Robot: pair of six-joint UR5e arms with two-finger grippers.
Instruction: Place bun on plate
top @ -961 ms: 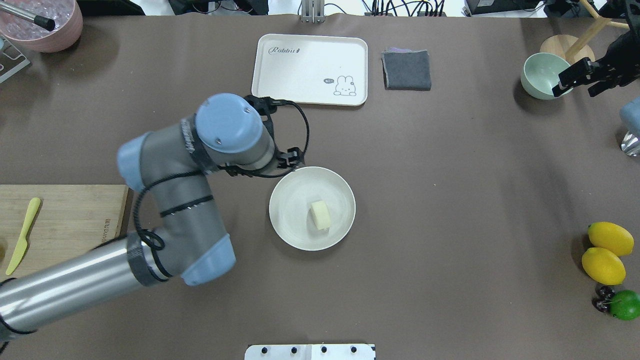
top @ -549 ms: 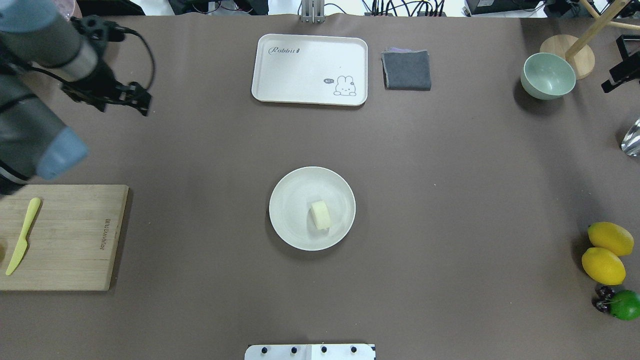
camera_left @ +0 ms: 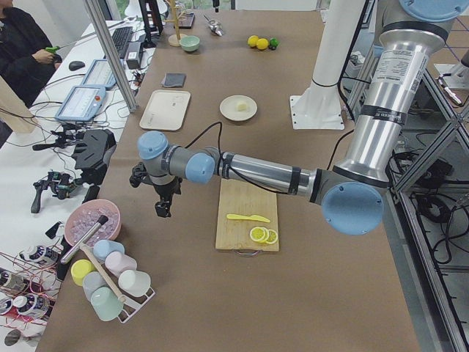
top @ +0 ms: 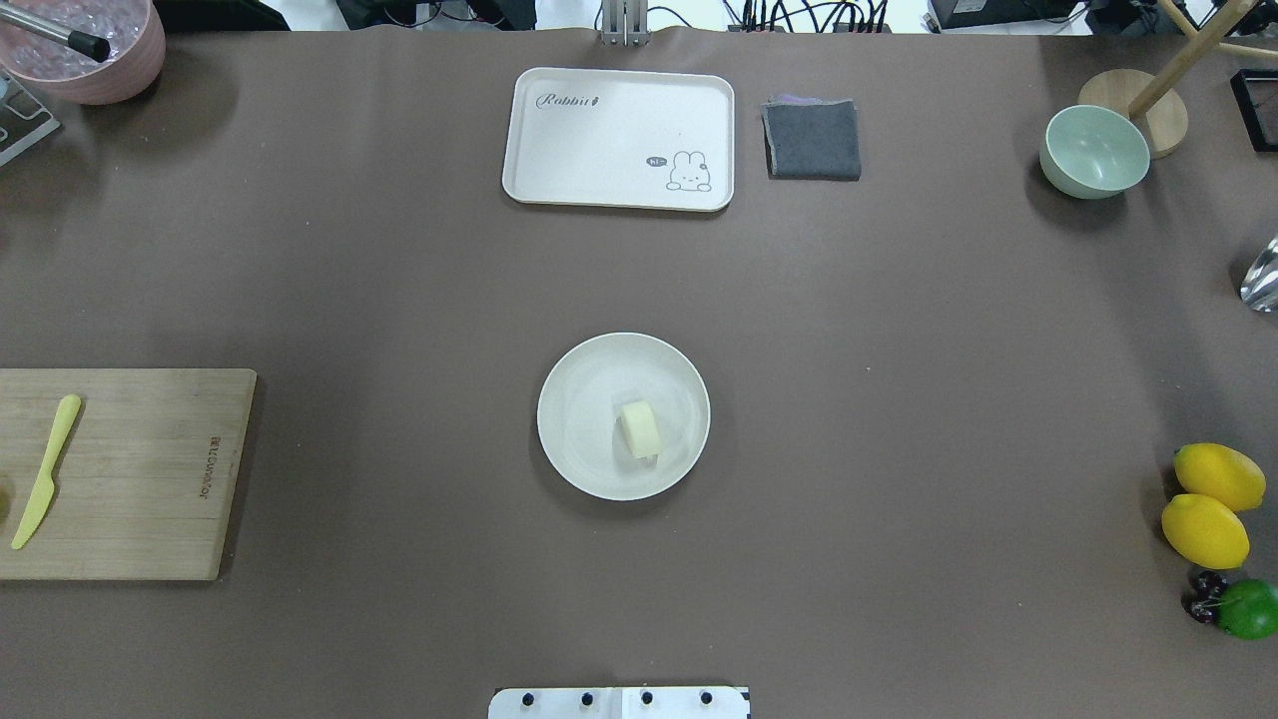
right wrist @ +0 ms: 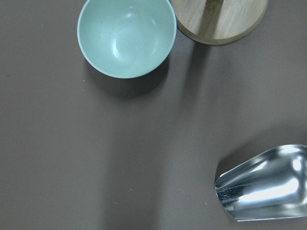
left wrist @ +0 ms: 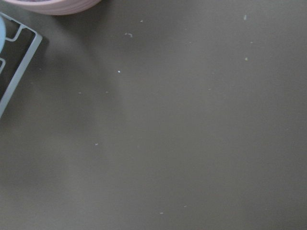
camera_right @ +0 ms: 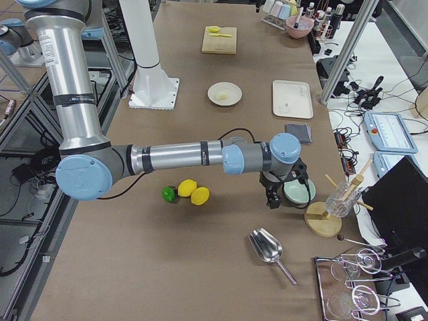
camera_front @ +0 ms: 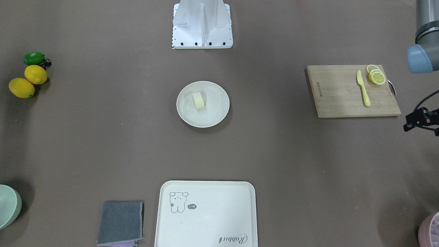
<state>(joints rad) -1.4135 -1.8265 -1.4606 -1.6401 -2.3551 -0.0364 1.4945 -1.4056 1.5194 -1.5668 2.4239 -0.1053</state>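
The bun (top: 639, 429), a small pale cream block, lies inside the round cream plate (top: 584, 399) at the table's centre, a little right of the plate's middle. It also shows in the front view as the bun (camera_front: 198, 100) on the plate (camera_front: 214, 113). Neither gripper is near it. My left gripper (camera_left: 161, 210) hangs over the table's far left end beside a pink bowl. My right gripper (camera_right: 273, 199) hovers by the green bowl at the far right end. Both are open. No fingers show in the wrist views.
A rabbit tray (top: 619, 138) and a grey cloth (top: 812, 140) lie at the back. The green bowl (top: 1094, 150) and a metal scoop (right wrist: 264, 184) sit at the right. Lemons (top: 1208, 504) are at the front right. A cutting board (top: 130, 474) with a yellow knife (top: 45, 469) lies at the left.
My left arm has swung from beside the plate out to the left, leaving the overhead view. The right gripper has also left that view. Bun and plate have not moved.
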